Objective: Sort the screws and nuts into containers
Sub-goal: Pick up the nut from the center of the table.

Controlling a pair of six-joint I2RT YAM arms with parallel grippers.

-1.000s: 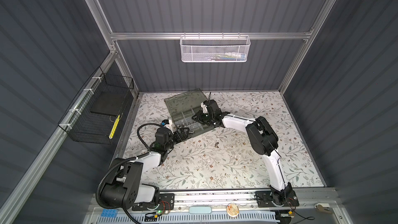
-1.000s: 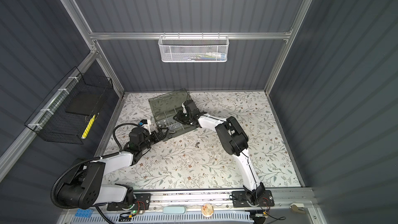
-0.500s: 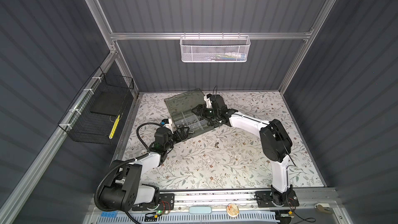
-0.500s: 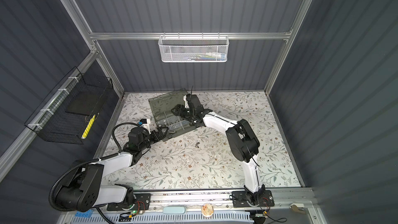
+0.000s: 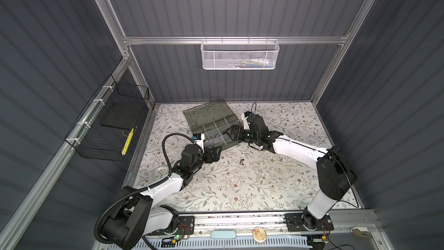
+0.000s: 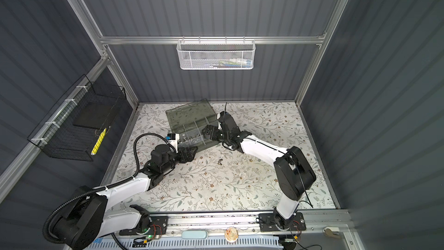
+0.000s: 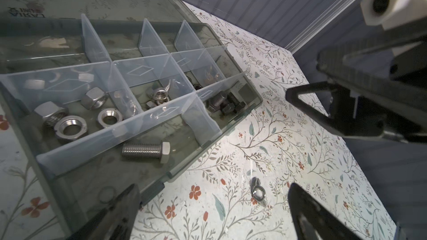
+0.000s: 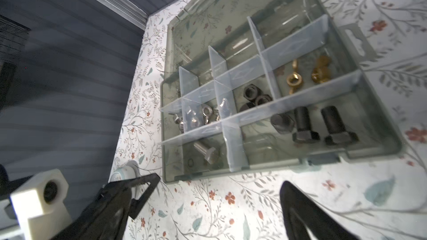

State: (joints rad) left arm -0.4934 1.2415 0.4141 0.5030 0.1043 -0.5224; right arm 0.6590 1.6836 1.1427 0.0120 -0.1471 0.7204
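Gaping empty, left hand (image 5: 214, 155) and right hand (image 5: 231, 132) flank the smoky case (image 5: 206, 116) of silver nuts (image 7: 69, 128) and black bolts (image 8: 304, 121).

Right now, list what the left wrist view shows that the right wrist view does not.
Only the left wrist view: a loose wing nut on the table, outside the organizer case. Only the right wrist view: a white round disc on the table beside the case. Both: the open case, with a silver bolt and black bolts in its compartments.
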